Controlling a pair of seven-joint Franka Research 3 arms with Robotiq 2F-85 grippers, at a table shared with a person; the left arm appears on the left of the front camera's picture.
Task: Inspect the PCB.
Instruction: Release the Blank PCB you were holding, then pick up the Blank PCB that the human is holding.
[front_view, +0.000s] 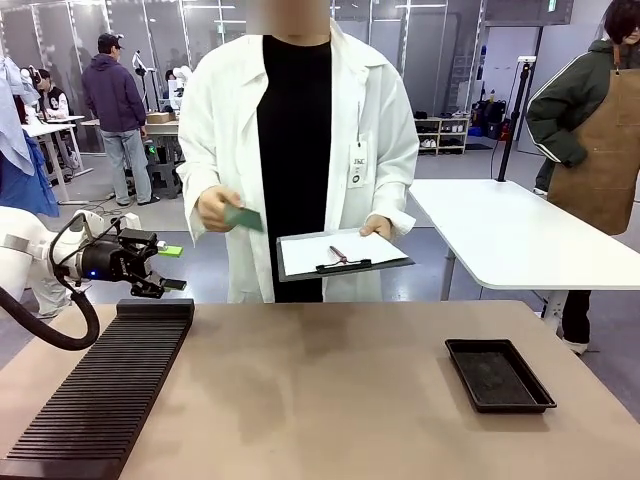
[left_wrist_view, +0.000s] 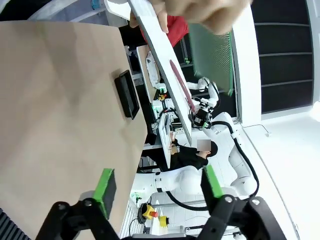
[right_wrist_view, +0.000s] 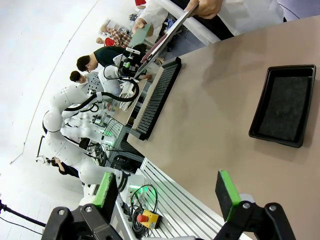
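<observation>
Holding the PCB (front_view: 243, 218) in the air at the far side of the worktop (front_view: 330, 400), pinched in the person's hand (front_view: 215, 208) on the scene's left, in front of the white coat and well clear of the surface. Blurring it in the front view, so giving no surface detail there. Showing it as a speckled green sheet in the left wrist view, with its upper edge covered by the out-of-focus hand and that hand cut off by the frame's top. Propping a clipboard (front_view: 345, 255) with white paper and a pen on the other hand (front_view: 378, 228), just right of the PCB and apart from it. Presenting the clipboard nearly edge-on to the left wrist, so hiding most of its sheet.

Reaching in from the left with the left arm (front_view: 40, 255), forearm roughly level and base cut off at the frame's edge. Pointing the left jaws rightward above the far end of a black ribbed rack (front_view: 100, 390), not touching it. Spreading those left jaws wide, green pads (left_wrist_view: 106, 186) well separated with nothing between them, aiming toward the PCB and stopping short of it.

Looking along the right jaws from the near right of the worktop, likewise spread wide and gripping nothing. Bearing a black tray (front_view: 498, 375) flat toward the worktop's right, its inside too dark to read.
</observation>
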